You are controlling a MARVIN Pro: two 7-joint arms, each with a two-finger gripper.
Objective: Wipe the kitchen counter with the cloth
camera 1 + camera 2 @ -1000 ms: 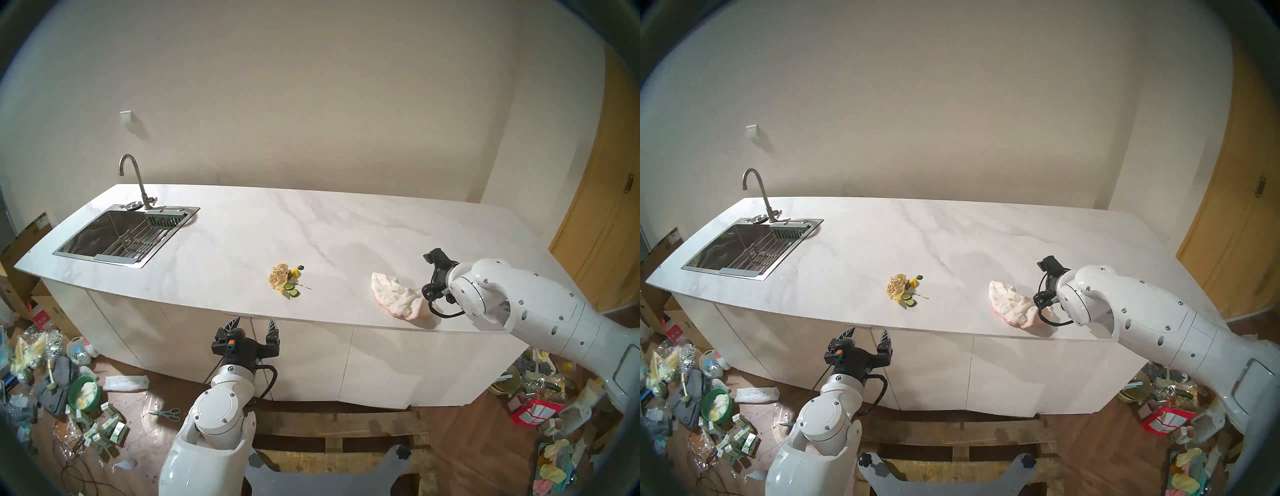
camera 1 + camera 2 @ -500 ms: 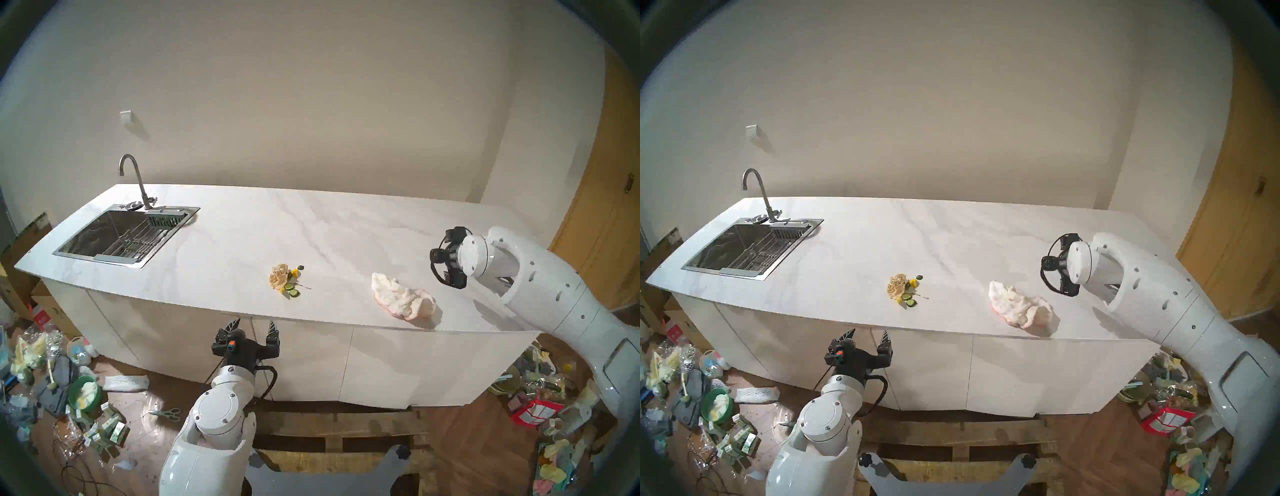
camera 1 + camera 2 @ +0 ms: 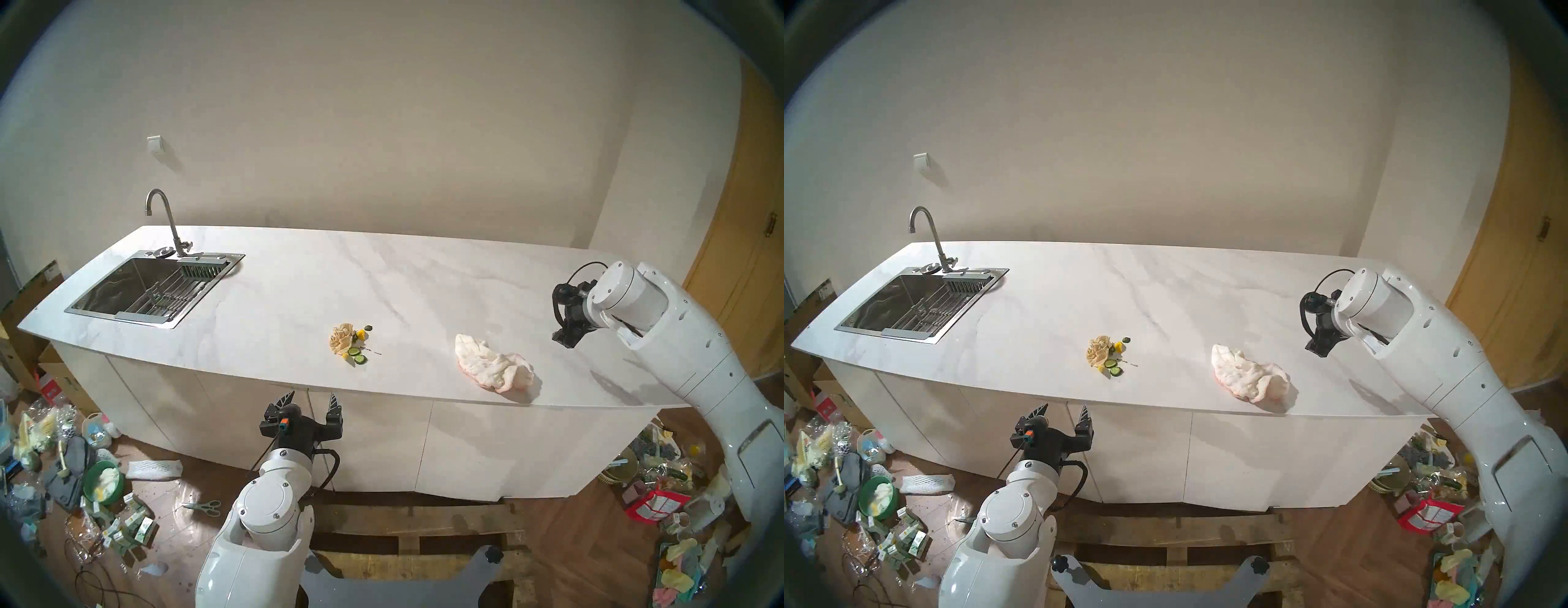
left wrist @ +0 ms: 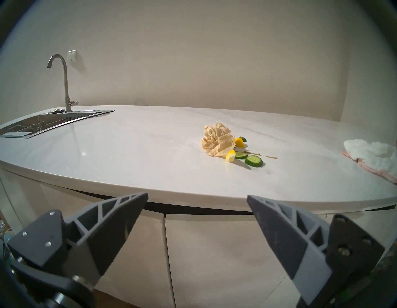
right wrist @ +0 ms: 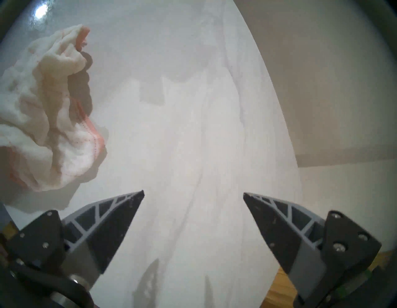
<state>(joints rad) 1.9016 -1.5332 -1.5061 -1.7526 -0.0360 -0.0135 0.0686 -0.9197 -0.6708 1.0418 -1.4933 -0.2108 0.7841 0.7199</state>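
Observation:
The white terry cloth [image 3: 494,368] [image 3: 1250,378] with pink edging lies crumpled near the front edge of the marble-look kitchen counter [image 3: 297,297], towards its right end. My right gripper [image 3: 563,337] [image 5: 193,192] hovers above the counter, behind and to the right of the cloth. It is open and holds nothing. In the right wrist view the cloth [image 5: 43,129] sits at the left, apart from the fingers. My left gripper [image 3: 312,392] [image 4: 197,195] is open and empty, just in front of the counter's front edge, before the cabinet fronts.
A tan paper wad [image 3: 341,339] with cucumber slices [image 3: 359,358] and lemon bits lies mid-counter. The steel sink [image 3: 121,316] and tap [image 3: 163,212] are at the far left. Clutter covers the floor on both sides. A wooden door [image 3: 742,254] stands at the right.
My right gripper came off the cloth's right end, rose and drew back to the right while its wrist turned. The cloth stayed on the counter. The left arm has not moved.

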